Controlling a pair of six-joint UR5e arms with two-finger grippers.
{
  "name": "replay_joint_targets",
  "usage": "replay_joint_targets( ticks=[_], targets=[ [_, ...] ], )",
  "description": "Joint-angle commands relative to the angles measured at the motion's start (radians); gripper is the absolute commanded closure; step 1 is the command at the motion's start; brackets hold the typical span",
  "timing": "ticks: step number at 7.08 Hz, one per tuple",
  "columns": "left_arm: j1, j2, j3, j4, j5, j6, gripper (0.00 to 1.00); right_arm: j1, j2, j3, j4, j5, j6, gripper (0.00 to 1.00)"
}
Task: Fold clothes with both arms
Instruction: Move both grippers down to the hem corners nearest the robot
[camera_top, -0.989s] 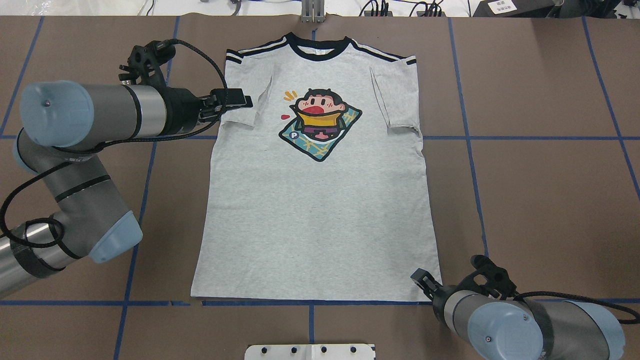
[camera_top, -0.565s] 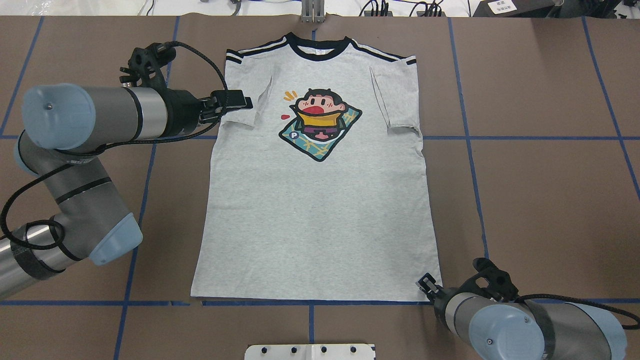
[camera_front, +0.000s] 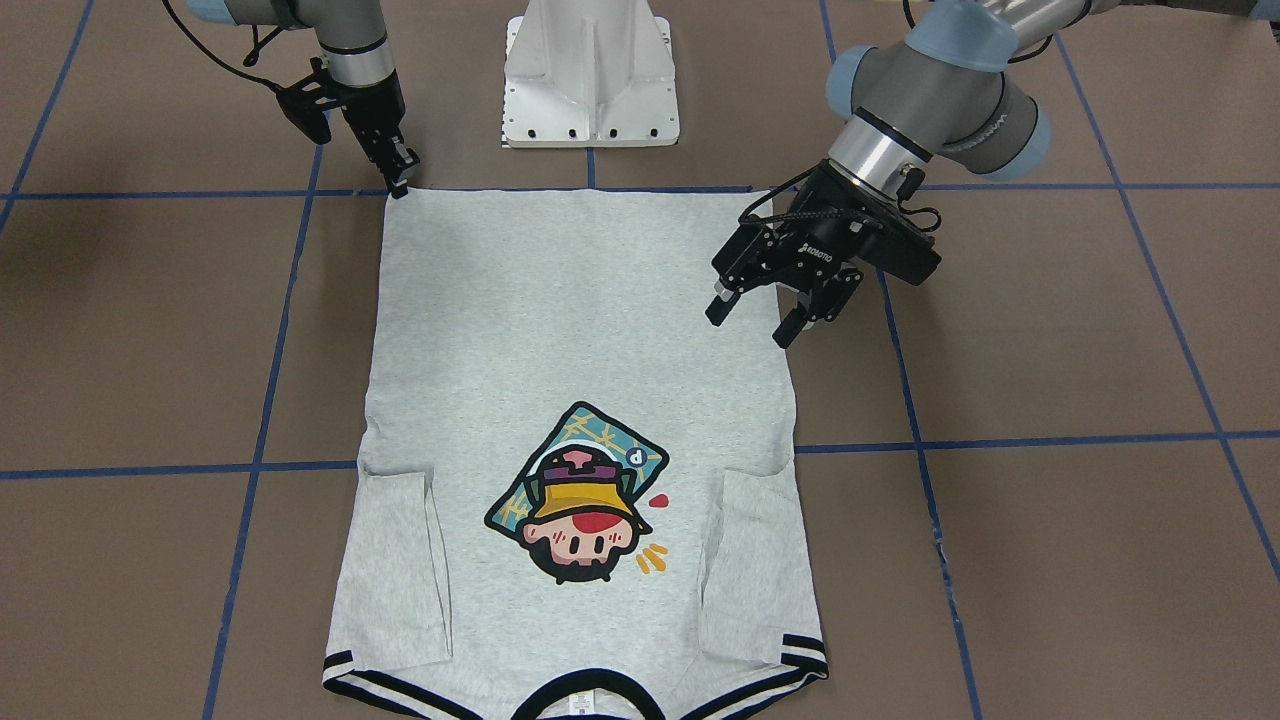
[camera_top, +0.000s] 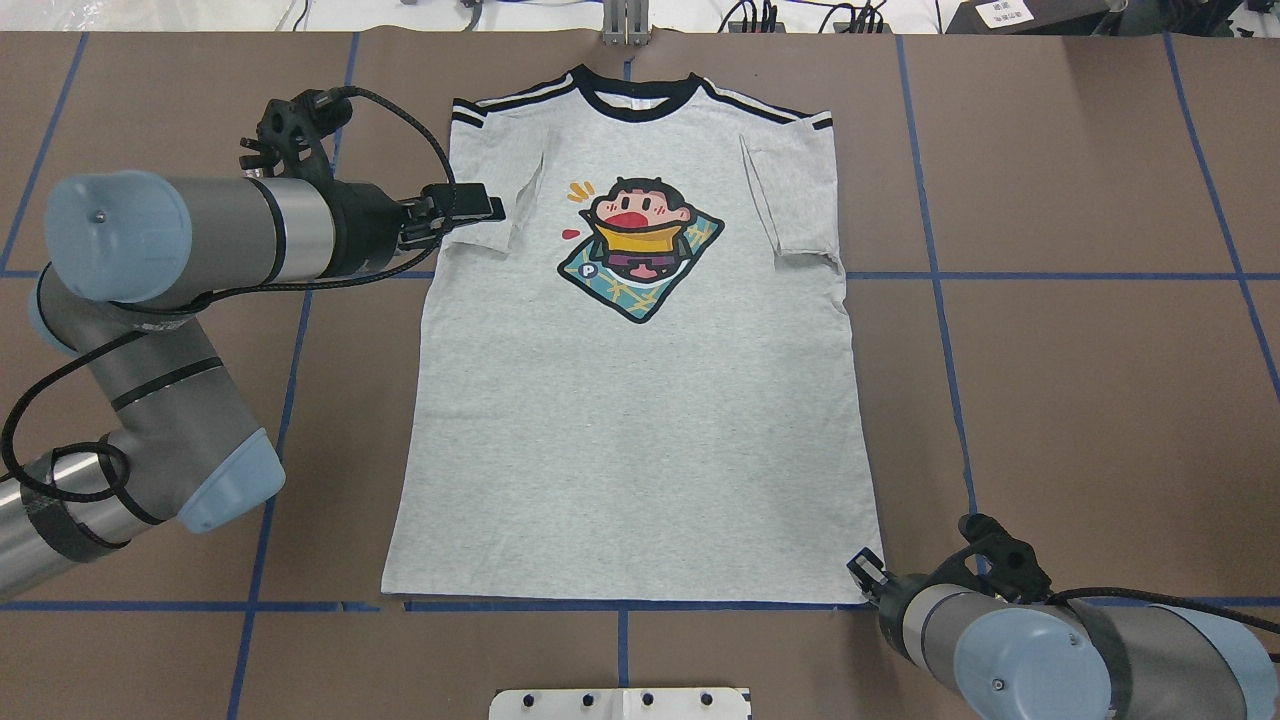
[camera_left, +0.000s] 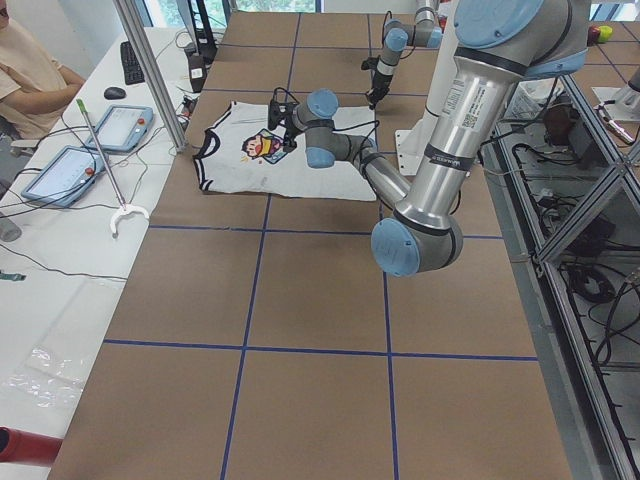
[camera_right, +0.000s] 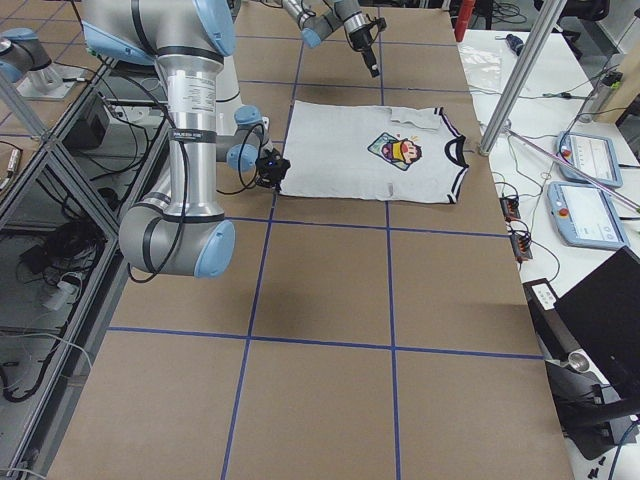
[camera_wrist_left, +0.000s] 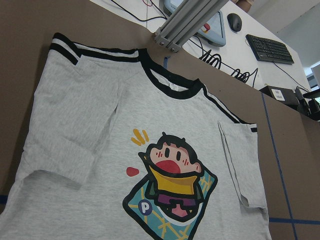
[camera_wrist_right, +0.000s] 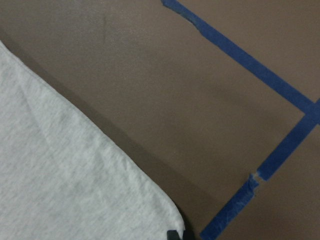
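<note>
The T-shirt lies flat and face up on the surface, with its sleeves tucked in. We judge it light, thin and limp. It will sag and crease unless we take it at corners and side seams, both sides together. Our left end effector hangs spread open over the shirt's left edge. Our right end effector sits at the hem corner, nearly closed, and it has pinched the cloth.
</note>
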Motion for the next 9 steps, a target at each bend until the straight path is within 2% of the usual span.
replay_joint_targets(
  ticks=[1,2,4,5,6,7,8,9],
  targets=[
    [0.048,-0.001,-0.003,0.004,0.005,-0.080,0.01,0.000,-0.007,0.038,-0.001,0.000,0.000,1.00],
    [0.087,0.013,-0.028,0.021,0.014,-0.114,0.02,0.017,-0.004,0.047,-0.001,0.003,0.000,1.00],
    [0.194,0.190,-0.183,0.177,0.019,-0.114,0.03,0.028,0.000,0.058,-0.001,0.009,-0.001,1.00],
    [0.234,0.286,-0.215,0.184,0.019,-0.116,0.03,0.033,0.006,0.060,0.000,0.011,-0.001,1.00],
    [0.272,0.342,-0.278,0.248,0.021,-0.149,0.03,0.033,0.006,0.058,0.000,0.011,-0.001,1.00],
    [0.308,0.340,-0.295,0.364,0.043,-0.181,0.03,0.034,0.005,0.055,0.000,0.011,-0.001,1.00],
    [0.331,0.346,-0.296,0.375,0.041,-0.241,0.04,0.036,0.000,0.057,0.000,0.009,-0.003,1.00],
    [0.376,0.346,-0.291,0.379,0.047,-0.392,0.11,0.036,0.000,0.055,-0.001,0.008,-0.003,1.00]
  ],
)
